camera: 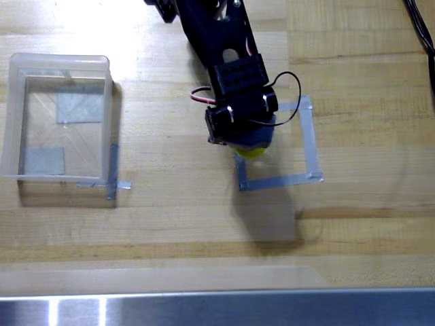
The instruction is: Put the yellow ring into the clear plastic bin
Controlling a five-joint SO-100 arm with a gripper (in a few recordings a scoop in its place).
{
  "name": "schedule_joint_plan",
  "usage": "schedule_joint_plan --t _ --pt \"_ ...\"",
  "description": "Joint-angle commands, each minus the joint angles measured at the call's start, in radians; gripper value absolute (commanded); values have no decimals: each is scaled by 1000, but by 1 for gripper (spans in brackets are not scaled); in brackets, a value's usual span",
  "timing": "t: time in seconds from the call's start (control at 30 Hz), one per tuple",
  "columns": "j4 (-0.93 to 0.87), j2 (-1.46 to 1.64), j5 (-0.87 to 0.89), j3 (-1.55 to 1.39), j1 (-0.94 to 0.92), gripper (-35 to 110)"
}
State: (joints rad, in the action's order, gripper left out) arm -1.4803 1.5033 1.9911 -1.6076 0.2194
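In the overhead view the black arm reaches down from the top, and its gripper (pixel 249 144) points down over the left part of a grey tape square outline (pixel 310 146). A sliver of the yellow ring (pixel 253 153) peeks out from under the gripper's tip. The wrist body hides the jaws and most of the ring. I cannot tell whether the ring is held or lies on the table. The clear plastic bin (pixel 8 122) stands at the far left, well apart from the gripper, with grey tape patches showing through its bottom.
The table is light wood. A metal strip (pixel 217 309) runs along the bottom edge. A black cable (pixel 423 30) hangs at the top right corner. A short grey tape strip (pixel 113 166) sits by the bin's right wall.
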Motion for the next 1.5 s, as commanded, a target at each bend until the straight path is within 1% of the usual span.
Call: schedule_joint_plan --t 0.0,0.17,0.3,0.43,0.53,0.73,0.97,1.23,1.47 --pt "-67 287 -86 15 -212 0" --pt "-135 371 -235 9 -526 0" --pt "-146 371 -347 20 -758 0" --pt "-143 364 -411 12 -925 0" --pt "-143 307 -433 12 -1003 0" --pt "-138 196 -436 21 -1074 0" --pt "-8 84 -439 9 -1072 0" --pt "91 -74 -434 11 -1068 0" --pt "150 -129 -434 11 -1078 0"
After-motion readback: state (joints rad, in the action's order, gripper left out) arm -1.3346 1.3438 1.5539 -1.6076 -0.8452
